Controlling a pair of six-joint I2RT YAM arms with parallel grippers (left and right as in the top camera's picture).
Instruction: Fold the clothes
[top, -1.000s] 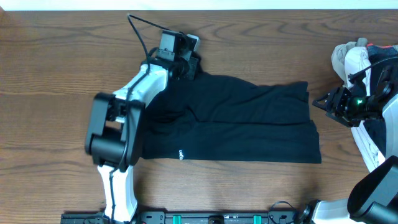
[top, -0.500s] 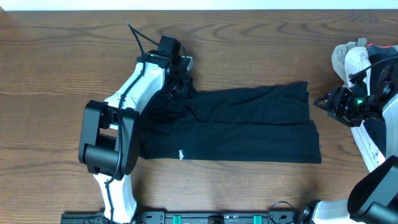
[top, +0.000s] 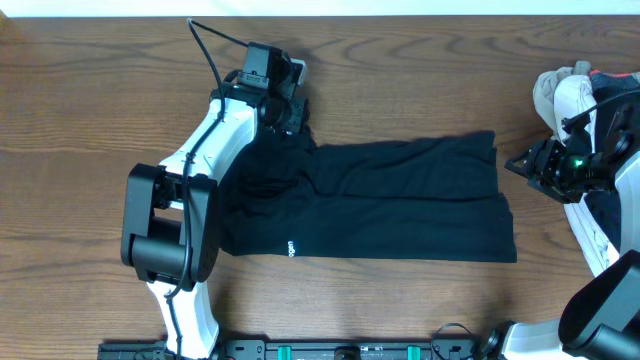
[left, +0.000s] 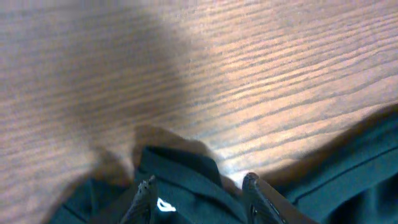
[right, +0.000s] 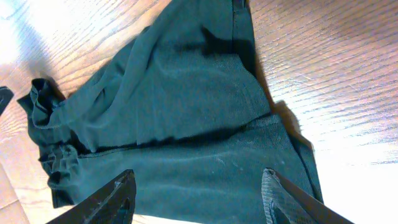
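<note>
The left end effector (left: 199, 180) stands parted astride the collar of the plain black short-sleeved shirt (top: 400, 200), spread beneath it on the brown wooden surface (top: 100, 100) — best lifted straight up, snagging nothing. The right end effector (right: 197, 176) hovers wide, empty — just off the shirt's other end.

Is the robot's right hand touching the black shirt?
Apart. In the overhead view the right gripper sits just past the edge of the shirt, with a sliver of table showing between them. Its fingers are open.
</note>
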